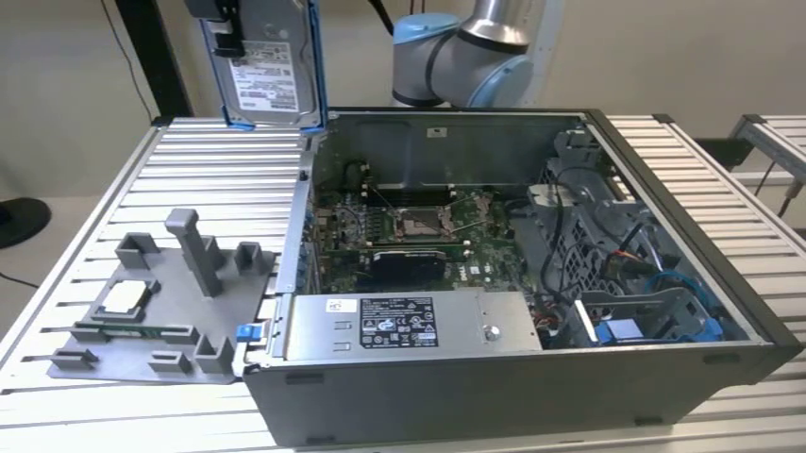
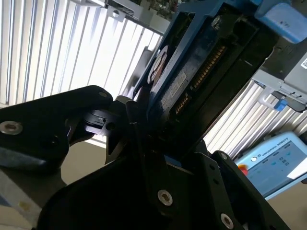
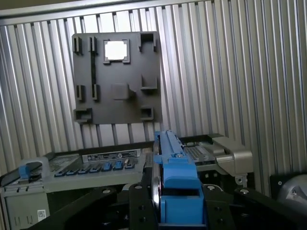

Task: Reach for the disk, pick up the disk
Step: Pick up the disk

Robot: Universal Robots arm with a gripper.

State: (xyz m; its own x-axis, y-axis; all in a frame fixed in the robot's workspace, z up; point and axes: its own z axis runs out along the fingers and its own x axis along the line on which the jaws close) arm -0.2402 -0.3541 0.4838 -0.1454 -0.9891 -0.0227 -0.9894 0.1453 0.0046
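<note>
Counts — one apiece
One disk [image 1: 267, 71] by the computer case [image 1: 504, 396]; one grey tray [image 1: 120, 359] beside the case — bearing one chip [image 1: 124, 297].

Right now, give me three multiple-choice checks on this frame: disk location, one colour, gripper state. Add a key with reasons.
1. Where is the disk?
A. Seated in a drive bay
B. Up in the air, off the table
C. Flat on the grey tray

2. What colour are the disk's carrier rails?
A. Blue
B. Red
C. Yellow

3. The gripper is:
A. Open, apart from the disk
B. Shut on the disk
C. Open, resting on the table

Key:
1 B: the exterior view shows the disk held on edge above the ribbed table, to the exterior view's left of the computer case.
2 A: the exterior view and the first wrist view both show blue edges.
3 B: in both wrist views the gripper clamps the disk from both sides.
</note>
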